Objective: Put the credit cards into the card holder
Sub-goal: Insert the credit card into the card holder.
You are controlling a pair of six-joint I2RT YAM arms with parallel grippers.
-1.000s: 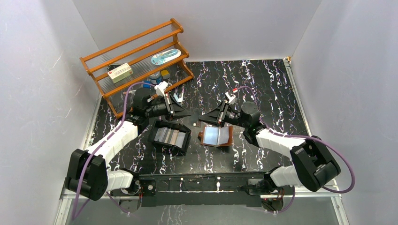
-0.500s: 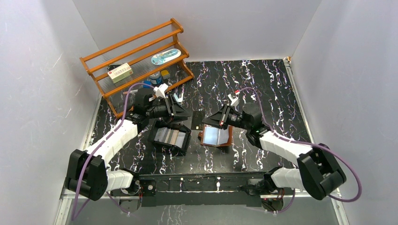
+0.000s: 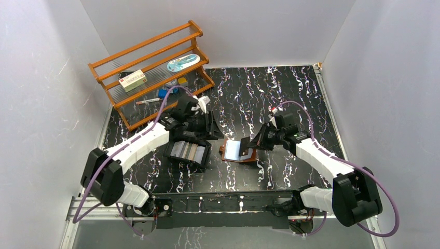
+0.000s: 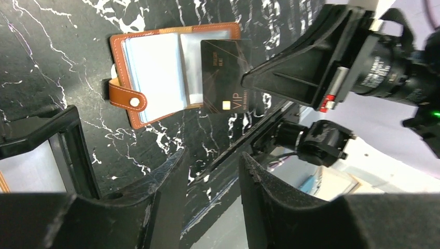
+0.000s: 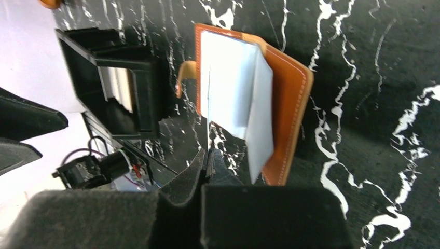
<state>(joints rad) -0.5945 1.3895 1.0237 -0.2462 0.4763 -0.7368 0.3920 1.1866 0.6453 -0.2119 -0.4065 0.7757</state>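
Firmly pinching a card [image 4: 226, 75], right end effector [image 3: 253, 143] overhangs card holder [image 4: 155, 78]; left end effector [image 4: 212, 158] gapes empty.

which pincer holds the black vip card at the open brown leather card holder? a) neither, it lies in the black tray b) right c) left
B: the right pincer is shut on the black VIP card at the open brown leather card holder, while the left pincer stands open and empty.
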